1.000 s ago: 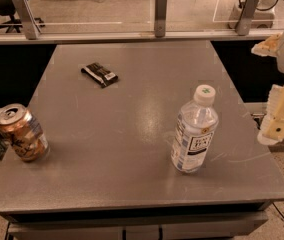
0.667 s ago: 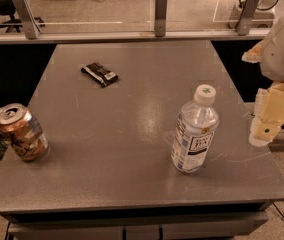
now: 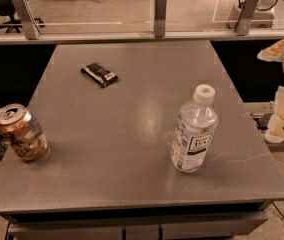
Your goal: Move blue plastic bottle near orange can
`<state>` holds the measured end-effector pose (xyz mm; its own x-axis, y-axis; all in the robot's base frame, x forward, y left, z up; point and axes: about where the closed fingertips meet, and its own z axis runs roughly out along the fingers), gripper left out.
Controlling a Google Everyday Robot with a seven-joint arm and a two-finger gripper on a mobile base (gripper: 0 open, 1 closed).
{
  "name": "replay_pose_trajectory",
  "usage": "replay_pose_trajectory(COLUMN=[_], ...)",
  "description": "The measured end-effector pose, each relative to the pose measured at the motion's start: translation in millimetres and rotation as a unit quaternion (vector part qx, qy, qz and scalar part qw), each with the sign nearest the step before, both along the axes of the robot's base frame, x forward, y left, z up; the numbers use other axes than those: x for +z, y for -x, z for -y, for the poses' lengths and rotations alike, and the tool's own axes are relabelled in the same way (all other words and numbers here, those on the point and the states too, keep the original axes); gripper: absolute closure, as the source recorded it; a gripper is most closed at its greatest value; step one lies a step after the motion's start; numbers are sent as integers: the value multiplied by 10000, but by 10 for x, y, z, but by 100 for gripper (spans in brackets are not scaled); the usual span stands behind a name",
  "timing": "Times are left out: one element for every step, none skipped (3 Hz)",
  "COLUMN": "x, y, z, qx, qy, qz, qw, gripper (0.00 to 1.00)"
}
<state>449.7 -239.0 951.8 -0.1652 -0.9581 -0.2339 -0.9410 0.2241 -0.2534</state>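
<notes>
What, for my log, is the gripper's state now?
Gripper: open; it hangs beyond the right edge of the table, apart from the blue plastic bottle.

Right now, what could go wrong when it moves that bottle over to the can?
The bottle is tall and upright, so a clumsy approach by the gripper, now beyond the right edge of the table, might tip it. The can sits close to the table's left edge; bumping it with the bottle could push it off.

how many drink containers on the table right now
2: the orange can by the left edge of the table, and the blue plastic bottle upright toward the front right. The gripper hangs beyond the table's right edge.
</notes>
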Motion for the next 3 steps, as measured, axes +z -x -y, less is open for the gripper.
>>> replay_pose_trajectory(x=[-180,-195,-78], y=[-96,-71,-67], z=[139,-38,-226], qx=[522,1247,1392], qy=[-913,-1918,-2377], qz=[-6,-16,27], qw=[9945,9735,9613], gripper=[0,0,0])
